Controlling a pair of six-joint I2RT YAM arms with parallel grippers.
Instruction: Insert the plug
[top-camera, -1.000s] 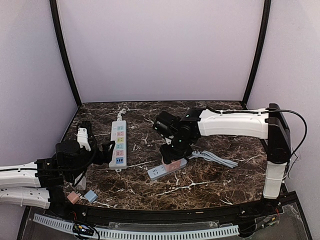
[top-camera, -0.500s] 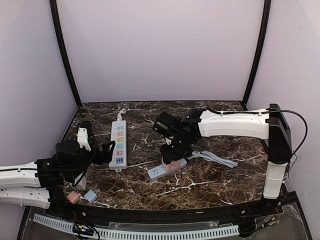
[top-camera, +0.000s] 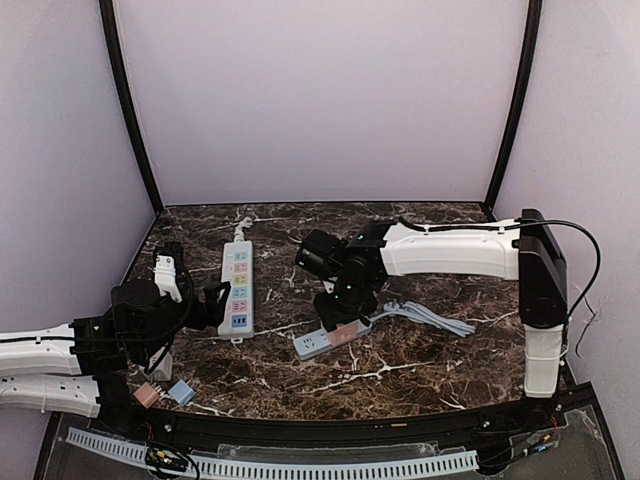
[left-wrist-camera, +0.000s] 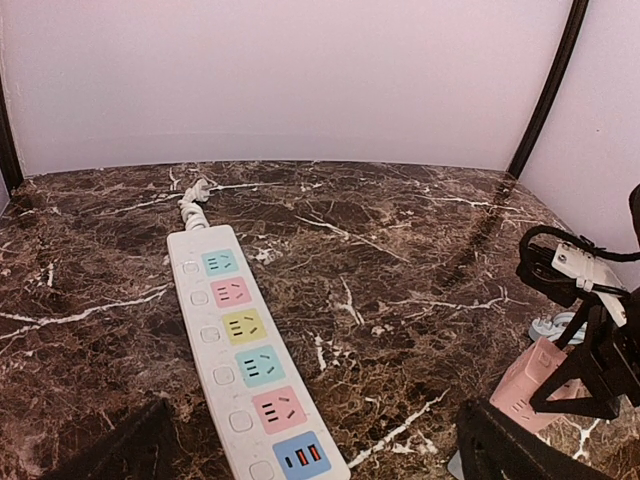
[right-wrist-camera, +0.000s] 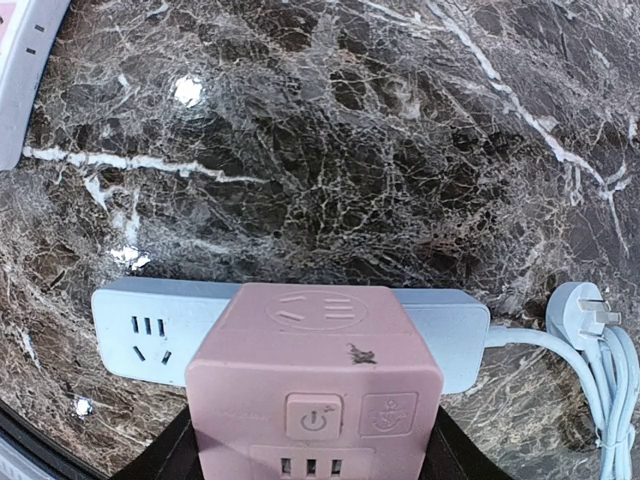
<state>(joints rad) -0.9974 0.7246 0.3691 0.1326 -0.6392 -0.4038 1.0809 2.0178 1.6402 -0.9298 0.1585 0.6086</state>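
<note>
Your right gripper (right-wrist-camera: 315, 455) is clamped on the pink adapter (right-wrist-camera: 315, 345), sitting over the pale blue strip (right-wrist-camera: 135, 325); left gripper (top-camera: 213, 303) is spread wide beside the colourful strip (top-camera: 238, 285).

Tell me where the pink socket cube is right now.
The pink socket cube is mid-table in the top view, held in the right gripper, on or just above the small grey-blue power strip, whose cable trails off rightward.

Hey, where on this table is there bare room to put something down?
Bare marble lies between the blue-grey strip and the near edge, and along the back wall behind the right arm. Crowded: around the pink adapter in the right pincer, and the coiled cable.
</note>
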